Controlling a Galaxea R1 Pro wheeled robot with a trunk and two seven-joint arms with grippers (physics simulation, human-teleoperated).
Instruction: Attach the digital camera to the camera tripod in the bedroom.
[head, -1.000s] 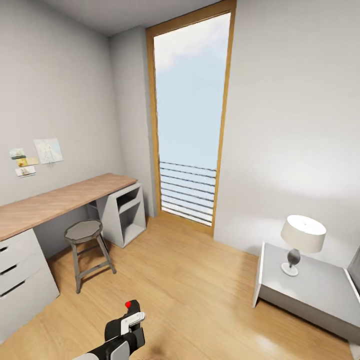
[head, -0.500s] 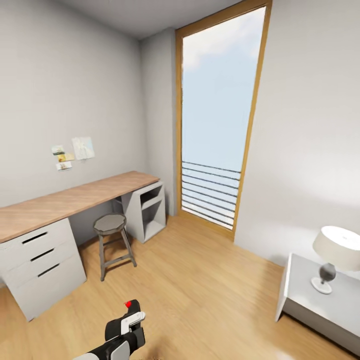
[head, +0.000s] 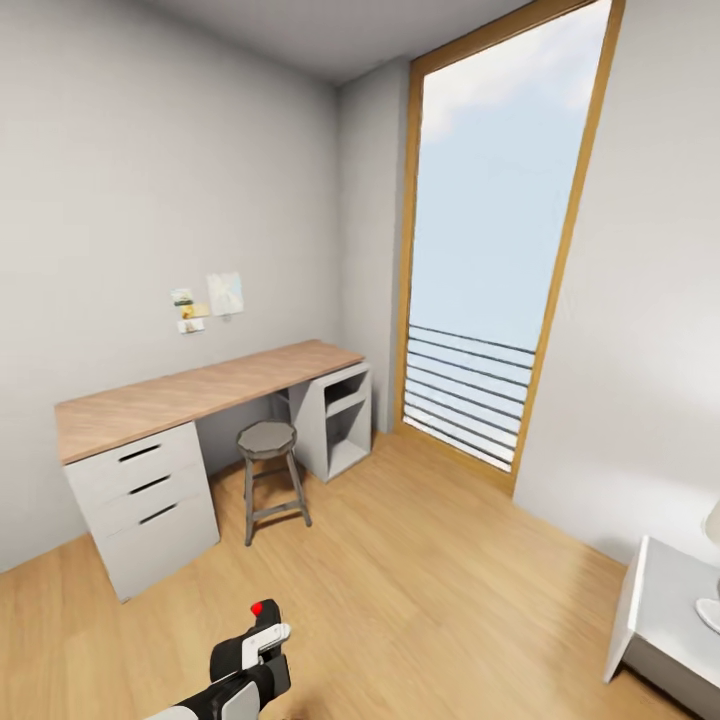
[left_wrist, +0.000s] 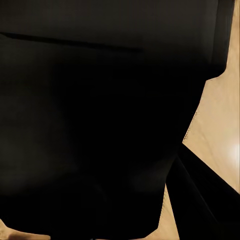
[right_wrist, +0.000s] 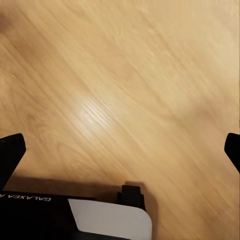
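While the robot is, by my reading, in transit and surveying the room, the entries run as follows.

Head view. Room: pale grey walls and a light plank floor (head: 420, 560), taken to be the bedroom (head: 150, 180).
- Bench (head: 200, 390): wood top set along the wall, with three drawers (head: 150, 485) under its near end and an open cubby under the far end. Nothing rests on it.
- Stool (head: 267, 438): upright and pulled just clear of the bench front, presumably parked for sitting.
- Paper notes (head: 210, 300): pinned to the wall above the bench.
- Window (head: 490, 250): tall and oak-framed, with a railing across its lower part.
- Nightstand (head: 665, 600): grey top, cut by the picture's edge.
- Left gripper (head: 262, 628): low at the picture's foot, forearm rising from below, tip tilted up and forward with a red marker on top. The arm looks tucked close to the trunk, a likely carrying posture for travel. I cannot tell whether its fingers are apart or closed.

Left wrist view. A dark mass (left_wrist: 90, 125) lies very close to the lens, with a strip of floor beside it. What it is, cannot tell.

Right wrist view. Right gripper (right_wrist: 120, 150): pointed down at bare floor, its fingers (right_wrist: 11, 150) spread wide at either margin and holding nothing. A white-and-black housing (right_wrist: 107, 220) with lettering sits beneath. The arm appears to hang idle, probably kept free for the attachment step.

Digital camera and camera tripod: location cannot be told from these views. The task looks to be at its search stage.
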